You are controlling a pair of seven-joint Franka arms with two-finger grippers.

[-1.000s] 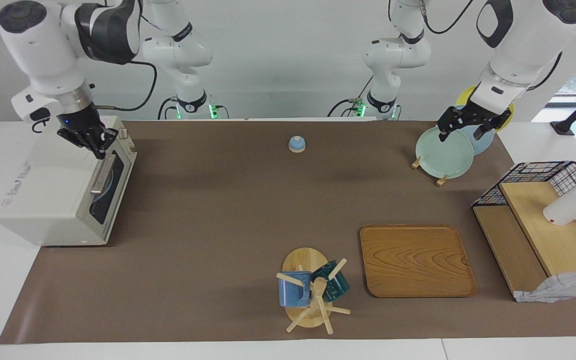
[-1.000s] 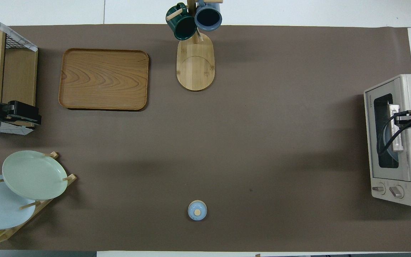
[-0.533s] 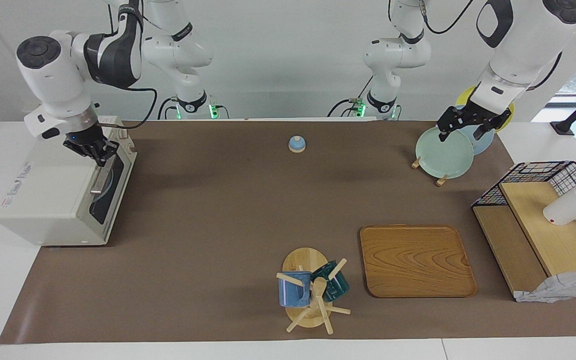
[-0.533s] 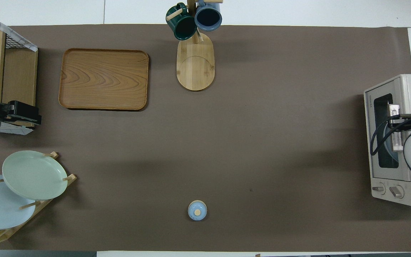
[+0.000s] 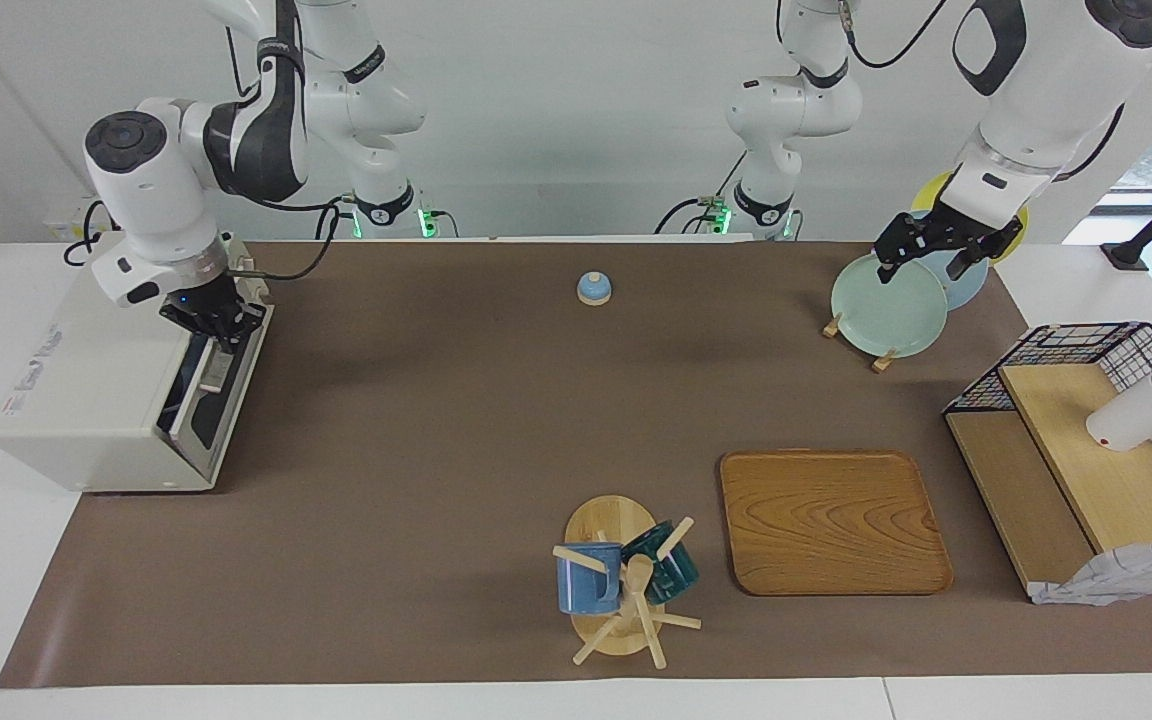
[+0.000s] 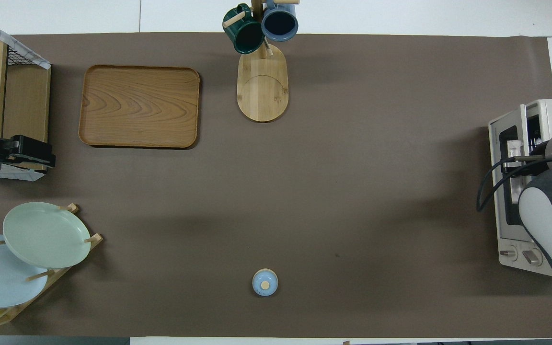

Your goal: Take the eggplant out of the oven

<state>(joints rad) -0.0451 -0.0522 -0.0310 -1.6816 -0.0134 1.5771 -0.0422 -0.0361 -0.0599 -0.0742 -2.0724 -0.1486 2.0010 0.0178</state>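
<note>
The facing view shows the oven (image 5: 111,395) door tipped ajar, with the right end effector (image 5: 218,325) clamped on the door handle (image 5: 208,372); overhead, the arm covers that grip. The eggplant isn't visible in either view. The left end effector (image 5: 939,256) waits over the plates (image 5: 889,303), fingers apart.

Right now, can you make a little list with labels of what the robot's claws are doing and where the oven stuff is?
oven: at the right arm's end of the table, door tipped partly open
right claw: at the door's bar handle
left claw: waits over the plate rack
eggplant: not visible
wooden tray: bare, toward the left arm's end
</note>
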